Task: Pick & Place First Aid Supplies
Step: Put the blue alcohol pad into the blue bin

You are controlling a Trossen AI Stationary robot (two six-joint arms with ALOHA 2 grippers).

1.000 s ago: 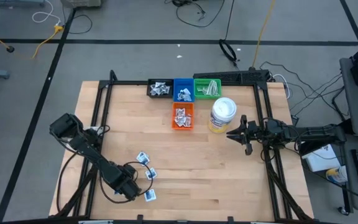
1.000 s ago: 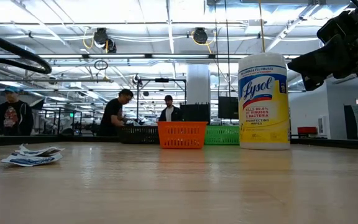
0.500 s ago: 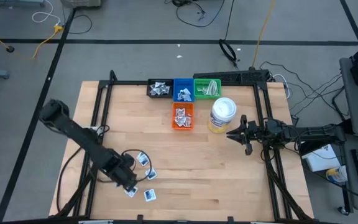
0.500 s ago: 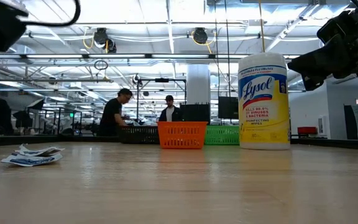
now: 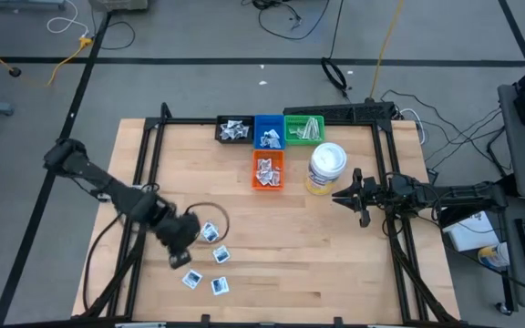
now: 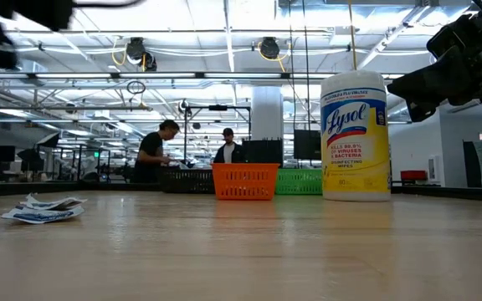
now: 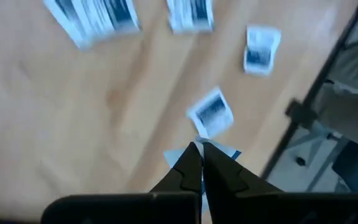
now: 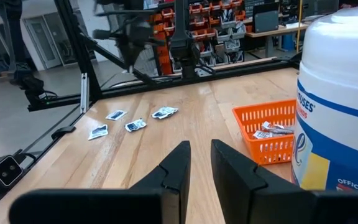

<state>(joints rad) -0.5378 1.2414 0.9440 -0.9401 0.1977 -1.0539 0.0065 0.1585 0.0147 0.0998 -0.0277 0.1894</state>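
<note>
My left gripper point(image 7: 199, 149) is pinched shut on a packet point(image 7: 225, 152), lifted over the loose packets point(image 5: 210, 258) for binning. Right gripper point(image 5: 343, 195) waits by the tub point(image 5: 325, 167), narrowly parted and holding nothing.

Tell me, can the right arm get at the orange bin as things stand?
Probably yes, from above. The wipes tub stands between the right gripper and the orange bin, blocking a straight sideways path, but the bin's top is open and uncovered.

bright overhead light, blurred left-wrist view
</note>
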